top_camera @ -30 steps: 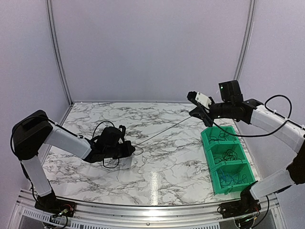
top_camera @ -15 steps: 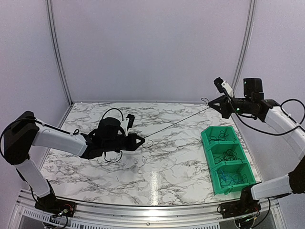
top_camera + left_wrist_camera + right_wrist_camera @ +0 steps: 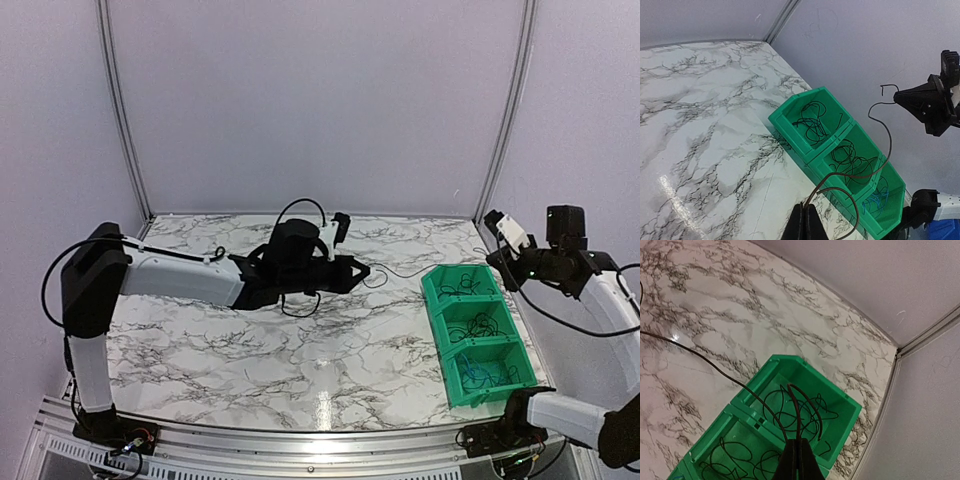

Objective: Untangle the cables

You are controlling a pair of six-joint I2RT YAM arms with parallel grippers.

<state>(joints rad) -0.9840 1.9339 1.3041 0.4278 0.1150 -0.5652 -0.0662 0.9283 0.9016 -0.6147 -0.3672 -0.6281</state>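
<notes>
One thin dark cable (image 3: 400,272) hangs slack between both grippers, above the marble table. My left gripper (image 3: 362,272) is at mid-table, shut on one end; in its wrist view the fingers (image 3: 805,212) pinch the cable (image 3: 889,142), which curves up to the right gripper (image 3: 896,97). My right gripper (image 3: 492,258) hovers above the far end of the green bin (image 3: 432,290), shut on the other end. In the right wrist view that gripper (image 3: 798,447) holds the cable (image 3: 733,379), which runs off left.
The green bin (image 3: 795,104) (image 3: 817,381) has three compartments and stands at the table's right edge. Black cables (image 3: 462,288) lie in the far and middle compartments, blue cables (image 3: 490,375) in the near one. Walls close off the back and sides.
My left arm swung right across the table with its cable end. The right arm moved right and lower, over the bin. The cable, taut before, now sags.
</notes>
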